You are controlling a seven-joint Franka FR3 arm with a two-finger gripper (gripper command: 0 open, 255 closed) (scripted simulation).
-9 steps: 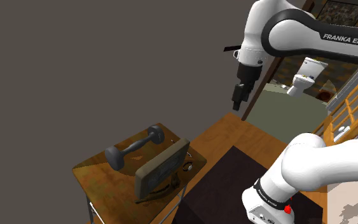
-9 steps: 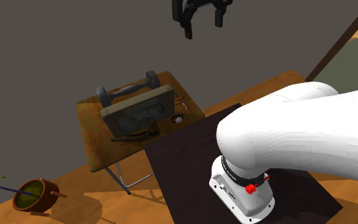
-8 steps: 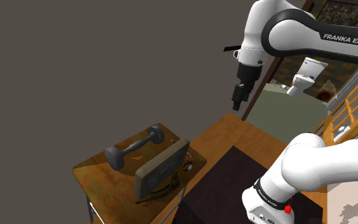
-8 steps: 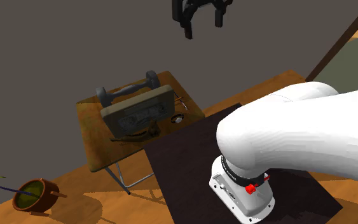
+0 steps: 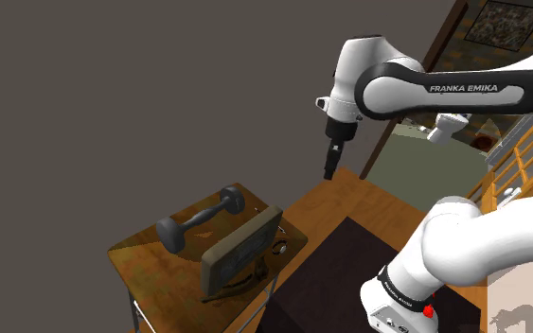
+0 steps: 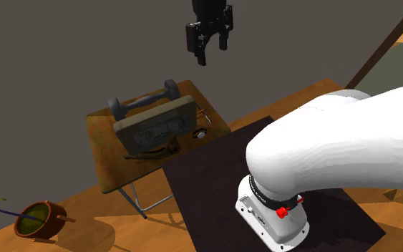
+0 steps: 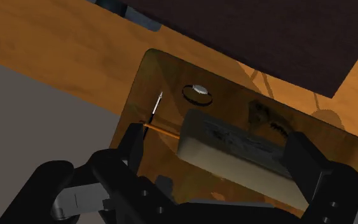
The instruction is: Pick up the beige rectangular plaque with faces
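The beige rectangular plaque (image 5: pixel 240 251) (image 6: pixel 155 127) (image 7: pixel 234 149) is standing upright on its long edge on a small wooden table (image 5: pixel 141 255) (image 6: pixel 103 154) (image 7: pixel 165 76), near the table's side that faces my stand. A grey dumbbell (image 5: pixel 201 219) (image 6: pixel 144 102) is lying just behind it, on the side away from me. A small round metal piece (image 6: pixel 200 133) (image 7: pixel 198 92) and a thin pointed tool (image 7: pixel 155 108) are resting on the tabletop beside the plaque's end. I am hovering high above the table with my gripper (image 5: pixel 329 170) (image 6: pixel 212 54) (image 7: pixel 213 132) pointing down, its fingers spread apart and gripping nothing. In the wrist view the plaque is showing between my fingers, far below and untouched. A dark rug (image 6: pixel 214 172) is lying on the wooden floor under my stand, and a potted plant (image 6: pixel 35 218) is sitting on the floor near the table.
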